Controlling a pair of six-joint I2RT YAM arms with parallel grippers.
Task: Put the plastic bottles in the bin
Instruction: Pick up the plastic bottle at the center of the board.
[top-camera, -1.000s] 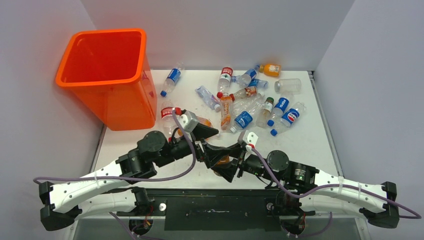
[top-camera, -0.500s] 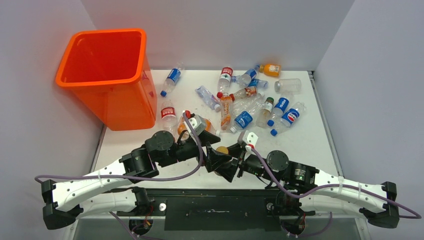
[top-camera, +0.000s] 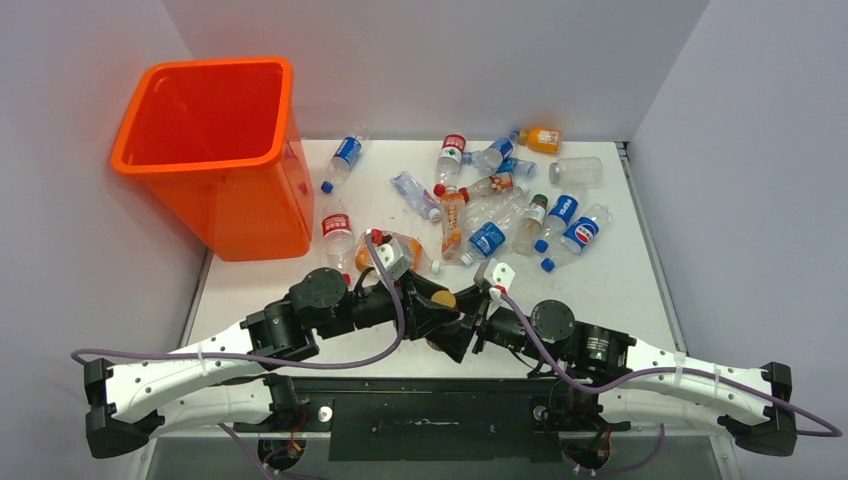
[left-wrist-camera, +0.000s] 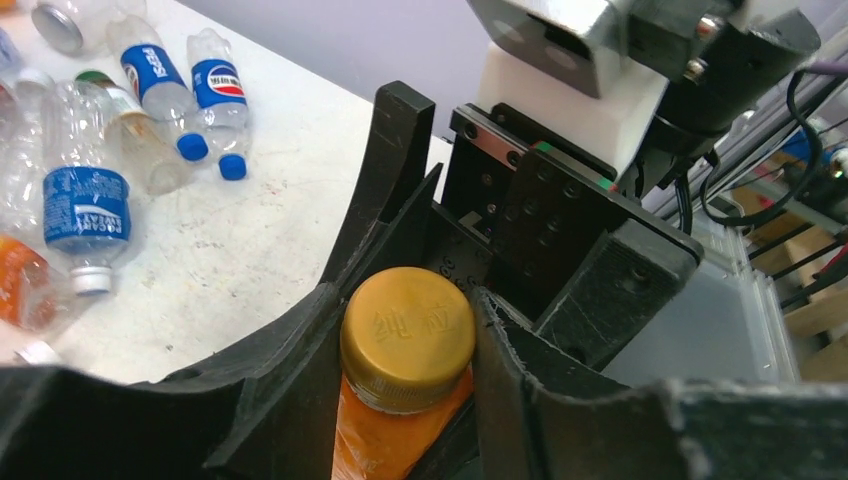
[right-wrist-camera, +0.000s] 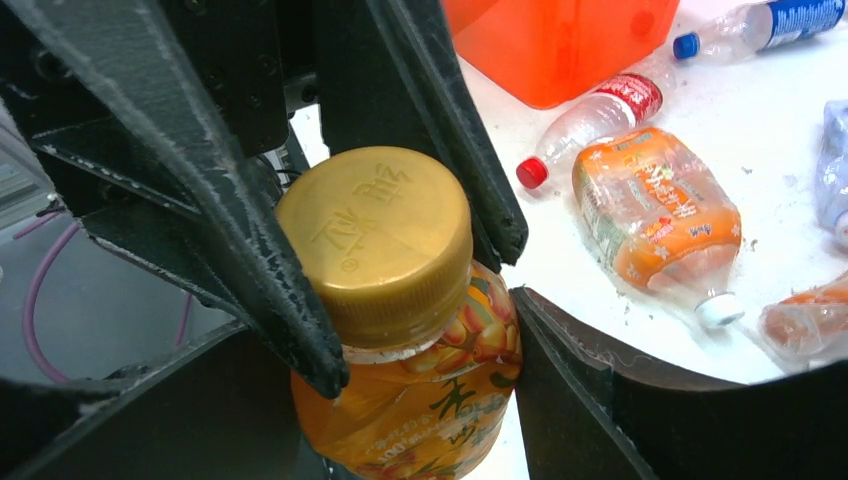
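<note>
An orange bottle (top-camera: 443, 298) with a gold cap (left-wrist-camera: 407, 335) hangs between both arms at the near middle of the table. My left gripper (top-camera: 432, 302) is shut on its cap, a finger pressed against each side in the left wrist view. My right gripper (top-camera: 457, 330) is shut on the bottle's orange body (right-wrist-camera: 420, 390), below the cap. The orange bin (top-camera: 205, 66) stands at the far left, open and upright. Several other plastic bottles (top-camera: 500, 210) lie scattered across the far middle of the table.
A red-labelled bottle (top-camera: 337, 228) and a crushed orange-labelled one (right-wrist-camera: 655, 200) lie just beyond the grippers, near the bin's (right-wrist-camera: 560, 40) base. Pepsi bottles (left-wrist-camera: 150, 80) lie to the right. Grey walls enclose the table (top-camera: 620, 290) on three sides.
My left gripper has come back and down onto the bottle's cap and its jaws have closed on it. The right arm and its bottle have stayed still.
</note>
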